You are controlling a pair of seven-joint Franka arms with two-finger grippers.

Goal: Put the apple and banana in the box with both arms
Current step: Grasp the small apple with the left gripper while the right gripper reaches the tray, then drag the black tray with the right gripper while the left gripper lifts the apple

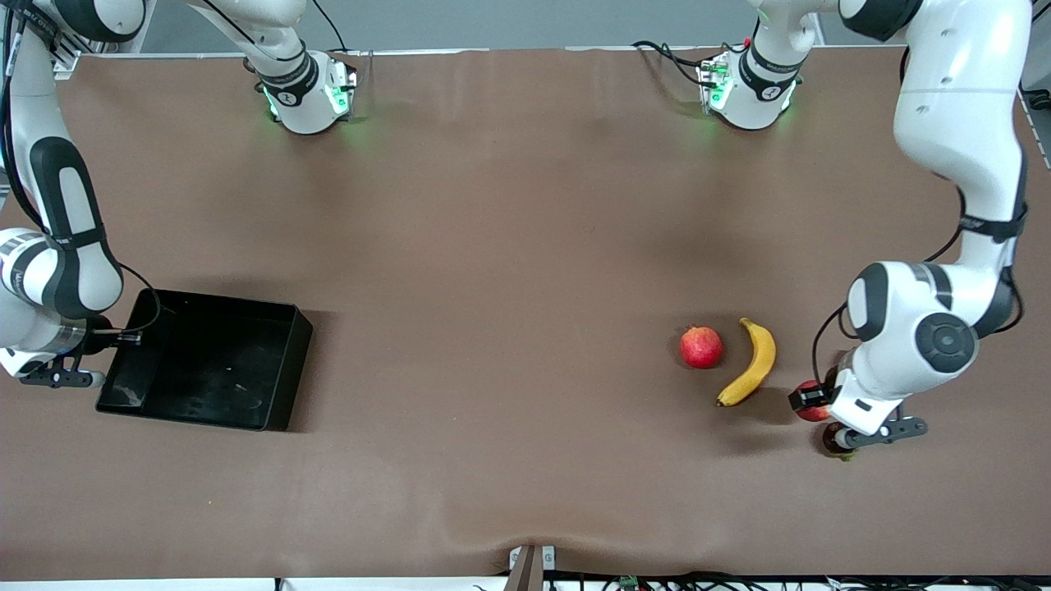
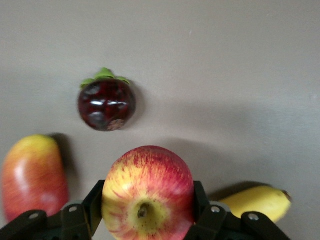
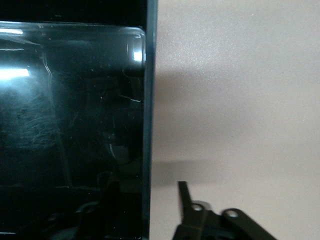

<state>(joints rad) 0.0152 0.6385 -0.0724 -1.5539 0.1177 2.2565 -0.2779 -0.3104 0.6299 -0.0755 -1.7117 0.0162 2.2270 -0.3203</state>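
My left gripper [image 1: 811,400] is shut on the apple [image 1: 814,413], low over the table at the left arm's end. In the left wrist view the red, yellow-streaked apple [image 2: 147,192] sits between the two fingers of the left gripper [image 2: 148,202], stem dimple toward the camera. The banana [image 1: 751,363] lies on the table beside it and also shows in the left wrist view [image 2: 257,201]. The black box [image 1: 279,365] sits at the right arm's end. My right gripper [image 1: 115,341] is open, straddling the box's end wall [image 3: 148,125], one finger inside and one finger [image 3: 184,196] outside.
A pinkish-red round fruit [image 1: 700,346] lies beside the banana. A dark mangosteen [image 2: 106,104] with a green cap and a red-yellow mango [image 2: 33,176] lie near the apple; the mangosteen [image 1: 834,441] is partly under the left arm. The box holds nothing.
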